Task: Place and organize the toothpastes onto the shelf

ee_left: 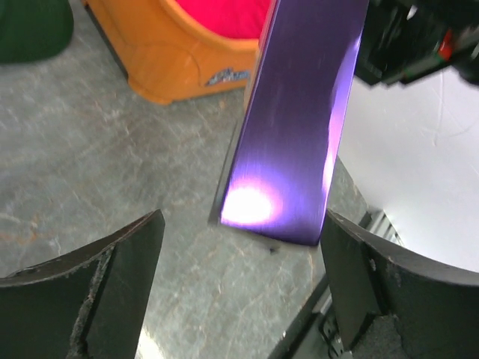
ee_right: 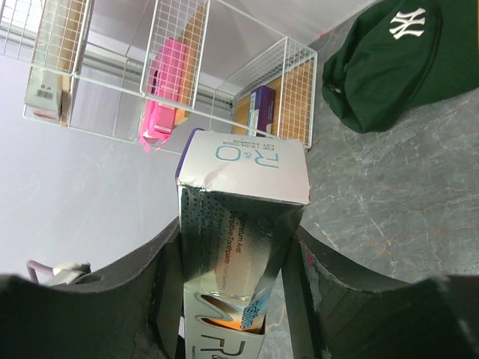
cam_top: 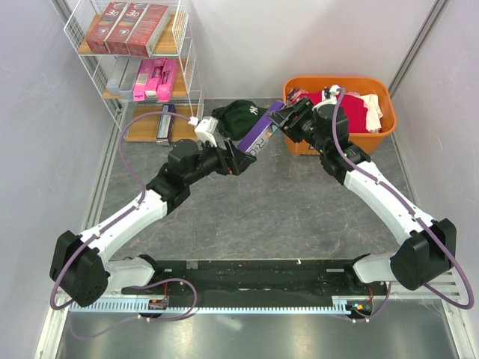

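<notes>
A purple toothpaste box (cam_top: 258, 134) hangs in the air between the arms. My right gripper (cam_top: 288, 121) is shut on its far end; in the right wrist view the box (ee_right: 239, 224) sits clamped between both fingers of that gripper (ee_right: 236, 243). My left gripper (cam_top: 243, 158) is open around the box's near end. In the left wrist view the box (ee_left: 299, 112) ends just ahead of the gap of the left gripper (ee_left: 241, 247), closer to the right finger (ee_left: 367, 277), touching neither. The shelf (cam_top: 138, 129) stands at the far left with dark red boxes (cam_top: 126, 26) on top, pink ones (cam_top: 156, 78) in the middle.
An orange tub (cam_top: 378, 137) with cloth stands at the far right, just behind the right arm. A dark green cap (cam_top: 239, 116) lies on the floor between shelf and tub. A purple and silver box (cam_top: 165, 123) lies on the shelf's lowest board.
</notes>
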`<action>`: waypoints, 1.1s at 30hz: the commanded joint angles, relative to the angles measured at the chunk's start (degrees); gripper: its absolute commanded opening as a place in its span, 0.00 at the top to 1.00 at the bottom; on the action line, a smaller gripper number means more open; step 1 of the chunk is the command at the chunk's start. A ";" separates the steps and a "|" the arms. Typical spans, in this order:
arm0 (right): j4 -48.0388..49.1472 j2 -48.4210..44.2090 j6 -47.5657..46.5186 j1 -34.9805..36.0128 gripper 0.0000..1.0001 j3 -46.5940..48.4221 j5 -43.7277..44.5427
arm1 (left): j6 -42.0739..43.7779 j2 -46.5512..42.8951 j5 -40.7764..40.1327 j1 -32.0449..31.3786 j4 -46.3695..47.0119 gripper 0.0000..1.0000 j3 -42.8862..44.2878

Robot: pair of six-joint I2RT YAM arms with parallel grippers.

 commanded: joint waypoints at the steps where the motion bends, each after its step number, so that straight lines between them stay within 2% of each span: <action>1: 4.31 -0.85 1.97 -0.03 0.57 0.05 -2.53 | 3.06 1.82 -2.29 -0.44 5.35 0.15 4.01; 3: 4.31 -0.85 2.06 -0.12 0.57 -0.13 -2.80 | 3.23 2.44 -1.59 -0.44 5.80 0.17 4.53; 5: 4.49 -0.76 2.32 -0.03 0.57 -0.39 -2.88 | 3.41 3.05 -0.62 -0.44 5.54 0.23 5.33; 10: 5.10 -0.94 2.68 -0.21 0.56 -0.57 -2.71 | 3.24 2.44 0.78 -0.44 5.62 0.46 4.72; 13: 6.16 -0.68 2.68 -0.29 0.49 -0.92 -3.15 | 2.97 1.57 0.52 -0.44 6.06 0.55 3.75; 15: 7.91 -0.50 3.02 -0.64 0.43 -1.53 -4.63 | 2.88 1.13 -0.09 -0.44 6.24 0.58 3.14; 17: 9.05 -0.24 3.38 -0.82 0.27 -1.80 -5.34 | 2.71 0.86 -0.53 -0.35 6.32 0.59 2.69; 19: 9.41 0.11 3.64 -0.91 0.17 -1.89 -6.31 | 2.45 0.68 -0.97 -0.26 6.32 0.60 2.25; 22: 9.85 0.29 3.64 -1.17 0.07 -1.89 -7.19 | 2.01 0.51 -0.80 0.00 6.41 0.62 1.73; 25: 9.85 0.47 3.38 -1.35 0.02 -1.62 -7.45 | 1.04 -0.10 -0.71 0.97 6.50 0.65 0.59; 28: 9.85 0.90 2.85 -1.70 0.02 -1.45 -7.89 | -2.81 -1.16 2.01 4.12 8.60 0.66 -2.22; 33: 9.76 1.96 2.68 -2.32 0.02 -1.54 -8.95 | -10.55 -2.91 11.23 14.66 17.37 0.68 -11.00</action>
